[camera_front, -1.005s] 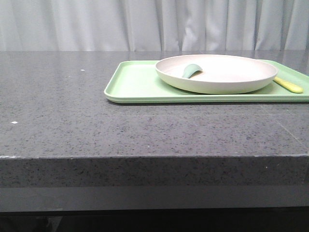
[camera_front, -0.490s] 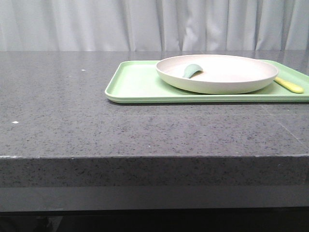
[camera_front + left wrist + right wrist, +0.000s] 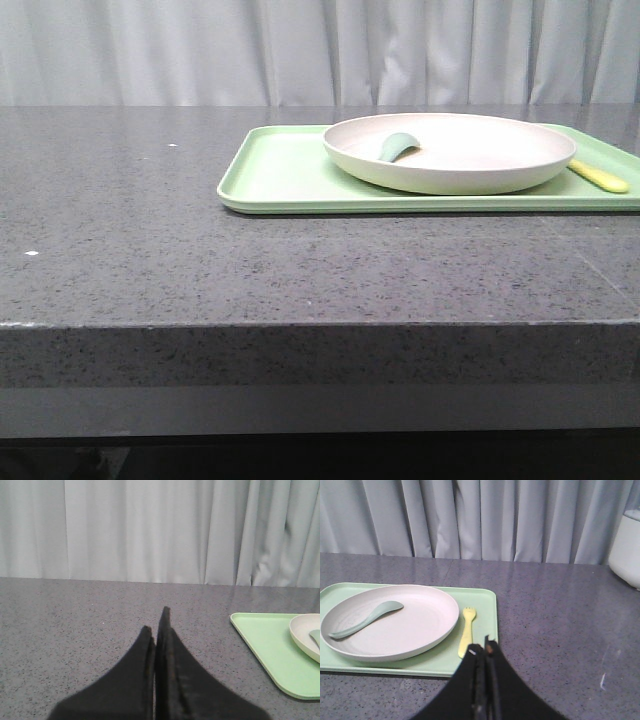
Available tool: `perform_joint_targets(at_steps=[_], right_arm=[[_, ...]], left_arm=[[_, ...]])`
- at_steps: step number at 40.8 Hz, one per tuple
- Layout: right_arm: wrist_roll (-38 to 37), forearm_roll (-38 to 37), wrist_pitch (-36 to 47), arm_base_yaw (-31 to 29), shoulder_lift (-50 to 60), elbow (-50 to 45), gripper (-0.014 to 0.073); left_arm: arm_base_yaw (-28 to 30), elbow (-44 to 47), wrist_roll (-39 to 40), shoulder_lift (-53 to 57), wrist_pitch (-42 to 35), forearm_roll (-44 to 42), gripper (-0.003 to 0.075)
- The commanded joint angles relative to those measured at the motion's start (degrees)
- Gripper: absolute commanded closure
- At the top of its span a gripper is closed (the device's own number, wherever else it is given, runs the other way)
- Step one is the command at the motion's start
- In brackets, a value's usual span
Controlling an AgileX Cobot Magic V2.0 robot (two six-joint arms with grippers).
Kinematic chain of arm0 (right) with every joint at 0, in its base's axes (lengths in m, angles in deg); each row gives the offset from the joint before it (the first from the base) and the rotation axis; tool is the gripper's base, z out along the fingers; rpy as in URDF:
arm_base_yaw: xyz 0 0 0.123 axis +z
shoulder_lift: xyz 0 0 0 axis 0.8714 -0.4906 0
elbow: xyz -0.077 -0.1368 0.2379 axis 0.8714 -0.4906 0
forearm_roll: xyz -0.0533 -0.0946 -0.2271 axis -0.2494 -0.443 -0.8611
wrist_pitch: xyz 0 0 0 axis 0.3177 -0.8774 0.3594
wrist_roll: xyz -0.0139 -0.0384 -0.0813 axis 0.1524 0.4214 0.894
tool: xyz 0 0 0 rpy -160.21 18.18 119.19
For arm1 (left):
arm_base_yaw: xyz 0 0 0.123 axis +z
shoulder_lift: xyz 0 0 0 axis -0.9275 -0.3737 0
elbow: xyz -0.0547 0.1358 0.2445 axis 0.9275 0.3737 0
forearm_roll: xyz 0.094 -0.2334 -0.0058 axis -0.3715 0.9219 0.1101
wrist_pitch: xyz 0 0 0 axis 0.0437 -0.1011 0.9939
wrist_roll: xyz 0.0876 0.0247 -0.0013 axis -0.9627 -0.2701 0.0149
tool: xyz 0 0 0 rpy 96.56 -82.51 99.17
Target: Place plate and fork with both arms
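Note:
The cream-white plate (image 3: 450, 152) lies on a light-green tray (image 3: 285, 175) at the right of the grey table. A grey-green spoon (image 3: 397, 146) lies in the plate. The pale-yellow fork (image 3: 598, 177) lies on the tray just right of the plate. In the right wrist view I see the plate (image 3: 405, 625), the spoon (image 3: 365, 619) and the fork (image 3: 466, 630); my right gripper (image 3: 485, 650) is shut and empty, near the tray's edge by the fork's handle. My left gripper (image 3: 156, 625) is shut and empty above bare table, left of the tray (image 3: 270, 645). Neither gripper shows in the front view.
A white container (image 3: 626, 547) stands on the table far to the right in the right wrist view. A grey curtain (image 3: 320, 50) hangs behind the table. The table's front edge (image 3: 320, 325) runs across the front view.

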Motion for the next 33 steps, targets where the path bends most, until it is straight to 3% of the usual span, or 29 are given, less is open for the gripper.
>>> perform_joint_targets(at_steps=[1, 19, 33], right_arm=[[0.7, 0.1, 3.9, -0.2, -0.6, 1.4, 0.0663], [0.7, 0.1, 3.9, -0.2, -0.6, 1.4, 0.0663], [0.7, 0.1, 3.9, -0.2, -0.6, 1.4, 0.0663]], left_arm=[[0.1, -1.5, 0.3, -0.6, -5.1, 0.0, 0.0738], [0.1, -1.1, 0.3, -0.6, -5.4, -0.3, 0.0738], [1.8, 13.5, 0.3, 12.9, -5.6, 0.0, 0.0738]])
